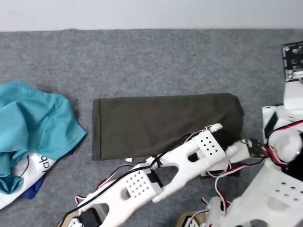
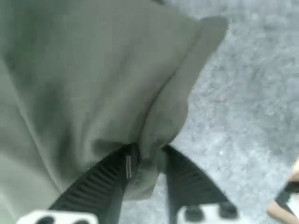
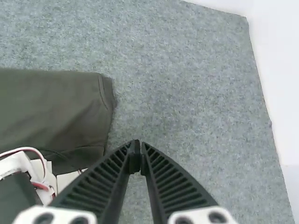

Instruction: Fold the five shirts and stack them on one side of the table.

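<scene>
Two white arms come in from the near edge of the bench [image 1: 156, 61] in the high view. The left arm [image 1: 142, 182] stretches slantwise across to the near right corner of the olive shirt [image 1: 161, 125], and the right arm [image 1: 279, 189] stands just beside that corner. The olive shirt lies in the middle of the bench, folded to a long flat rectangle.

The left wrist view gives what the high view hides under the arm: the left claw [image 2: 145, 154] is pinched shut on a raised fold at the edge of the olive shirt [image 2: 93, 84], with cloth bunched between its black ribbed fingers [image 2: 100, 182].

In the right wrist view the right claw [image 3: 137, 156] has its tips pressed together with nothing between them. It hangs over bare bench [image 3: 187, 70], just off the shirt's short end [image 3: 51, 112], where a stitched hem shows.

Close to the olive shirt, at the left edge of the bench sits a crumpled heap. A teal shirt [image 1: 33, 123] lies on top in loose, glossy folds, with a white garment [image 1: 35, 172] and a scrap of blue cloth [image 1: 34, 191] poking out beneath.

Red, white and black wires [image 1: 113, 176] trail along the left arm and cross the shirt's near edge. The bench is covered in grey, speckled, felt-like matting.
</scene>
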Robot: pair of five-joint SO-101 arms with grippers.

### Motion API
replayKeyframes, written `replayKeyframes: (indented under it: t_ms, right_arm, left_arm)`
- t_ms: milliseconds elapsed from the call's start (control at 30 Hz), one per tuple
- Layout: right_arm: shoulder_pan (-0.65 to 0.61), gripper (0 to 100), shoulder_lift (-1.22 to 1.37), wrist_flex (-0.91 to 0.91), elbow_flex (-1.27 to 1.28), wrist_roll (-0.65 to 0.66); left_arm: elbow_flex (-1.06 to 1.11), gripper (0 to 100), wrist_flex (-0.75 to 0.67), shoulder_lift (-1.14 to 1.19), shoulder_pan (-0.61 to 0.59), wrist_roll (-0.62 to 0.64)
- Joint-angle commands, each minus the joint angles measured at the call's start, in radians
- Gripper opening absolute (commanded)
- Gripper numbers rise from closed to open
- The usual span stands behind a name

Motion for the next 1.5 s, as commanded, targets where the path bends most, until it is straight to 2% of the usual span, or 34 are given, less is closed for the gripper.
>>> replayKeyframes:
  t_ms: [0,300,500,867,967,1067,1367,1467]
  right_arm:
    - [0.005,1.5,-0.008,0.033,-0.054,-0.009]
    - [0.005,1.5,-0.008,0.033,-0.054,-0.008]
    - [0.005,1.5,-0.008,0.033,-0.044,-0.009]
    - [0.005,1.5,-0.019,0.027,0.023,-0.008]
    - [0.005,1.5,-0.019,0.027,0.023,-0.008]
    - [0.005,1.5,-0.019,0.028,0.023,-0.006]
    - [0.008,1.5,-0.021,0.03,0.023,-0.005]
    - [0.025,1.5,-0.021,0.035,0.021,0.037]
  left_arm:
    - [-0.108,1,0.023,-0.008,-0.038,-0.008]
    - [-0.231,1,0.023,-0.026,-0.097,-0.017]
    - [-0.286,1,0.02,-0.018,-0.181,-0.015]
    - [-0.288,1,-0.061,0.0,-0.308,-0.014]
    - [-0.291,7,-0.064,0.028,-0.325,-0.011]
    - [-0.291,13,-0.06,0.031,-0.333,0.063]
    - [-0.292,13,-0.058,0.023,-0.345,0.072]
    - [-0.303,13,-0.064,0.021,-0.371,0.071]
